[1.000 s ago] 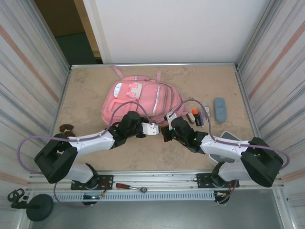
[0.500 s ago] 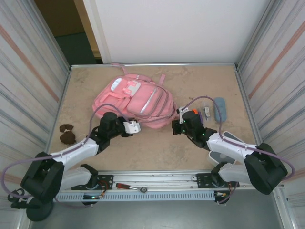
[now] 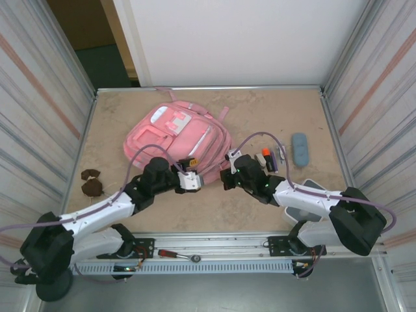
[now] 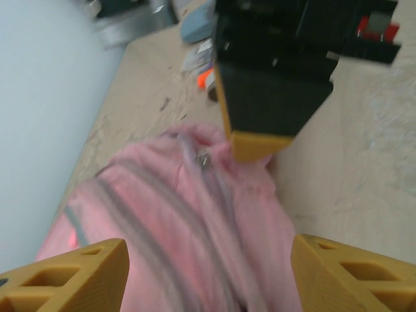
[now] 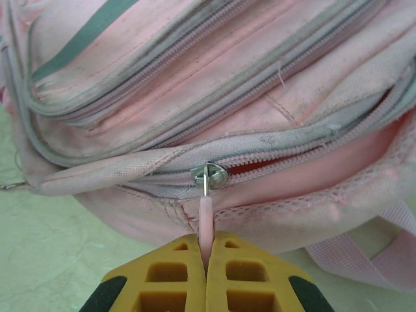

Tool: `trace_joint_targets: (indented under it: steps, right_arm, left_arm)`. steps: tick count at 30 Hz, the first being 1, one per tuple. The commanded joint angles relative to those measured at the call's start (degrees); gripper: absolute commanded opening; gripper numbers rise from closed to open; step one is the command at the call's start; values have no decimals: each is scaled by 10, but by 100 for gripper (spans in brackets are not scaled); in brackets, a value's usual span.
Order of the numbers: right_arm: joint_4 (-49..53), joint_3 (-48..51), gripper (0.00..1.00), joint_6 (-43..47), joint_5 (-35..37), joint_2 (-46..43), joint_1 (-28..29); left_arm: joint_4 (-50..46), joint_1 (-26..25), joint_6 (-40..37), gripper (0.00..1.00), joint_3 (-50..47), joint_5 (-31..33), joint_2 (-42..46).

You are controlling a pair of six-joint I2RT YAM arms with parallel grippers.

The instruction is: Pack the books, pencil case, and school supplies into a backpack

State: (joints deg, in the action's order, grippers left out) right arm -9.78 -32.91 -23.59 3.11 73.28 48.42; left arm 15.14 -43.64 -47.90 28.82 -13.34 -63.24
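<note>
- Currently my right gripper [image 5: 207,257] is pinching the pink zip pull [image 5: 206,218] of the backpack [image 5: 195,84], with both fingers pressed together on the tab.
- The tab is hanging from the metal slider [image 5: 208,175], just above my fingertips.
- To the right of the slider the zip is gaping a little, and pink lining is showing through.
- My left gripper [image 4: 208,276] is hovering over the backpack's fabric with its fingers spread wide and gripping nothing. I cannot tell whether they are touching the cloth.
- Overhead, the backpack is lying flat on the table [image 3: 273,110], left of centre, with its white-trimmed pockets facing up.
- Both my grippers are working at its near edge, the left beside the right and a small gap between them.
- The school supplies are lying on the table just right of the backpack and apart from it: a black piece with an orange end [image 3: 264,156], a short pale piece [image 3: 270,166] and a slim purple stick [image 3: 276,160].
- A pale blue pencil case [image 3: 299,149] is lying further right, near the table's right edge.
- Two dark brown lumps [image 3: 91,185] are sitting at the table's left edge, well apart from the backpack.
</note>
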Motion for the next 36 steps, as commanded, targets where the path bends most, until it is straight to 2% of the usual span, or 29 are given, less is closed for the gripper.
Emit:
trace_joint_targets:
  steps: [1, 5, 10, 12, 14, 15, 19, 24, 27, 30, 34, 36]
  right_arm:
    - [-35, -27, 0, -8, -8, -18, 17]
    - [-34, -24, 0, -5, -3, -38, 34]
    - [-38, -9, 0, -1, 6, -52, 35]
    - [-38, -5, 0, 0, 10, -53, 33]
    - [-26, -7, 0, 6, 23, -50, 29]
    - [-13, -10, 0, 8, 30, -47, 25]
    - [37, -22, 0, 2, 58, -30, -14]
    - [75, -34, 0, 7, 82, -16, -56]
    - [80, -41, 0, 12, 82, -9, -64]
    - [39, -32, 0, 16, 32, -8, -61]
    - [-2, -23, 0, 7, -14, -2, -49]
    - [-11, -23, 0, 7, -19, -4, -37]
  left_arm:
    - [-21, -9, -11, 64, 43, 42, -57]
    - [-7, -6, -13, 53, 68, 63, -109]
    - [1, 21, -5, 37, 72, 46, -134]
    - [-8, 34, -3, 24, 72, 33, -132]
    - [-15, 46, 1, 6, 67, 15, -122]
    - [-17, 51, 3, 0, 62, 6, -114]
    - [-7, 77, 15, 0, 23, -60, -56]
    - [26, 133, 49, 0, -25, -126, 21]
    - [21, 154, 50, 0, -42, -126, 45]
    - [-30, 156, 42, 1, -33, -108, 48]
    - [-86, 136, 53, 34, -14, -97, 37]
    - [-84, 106, 59, 46, -13, -70, 36]
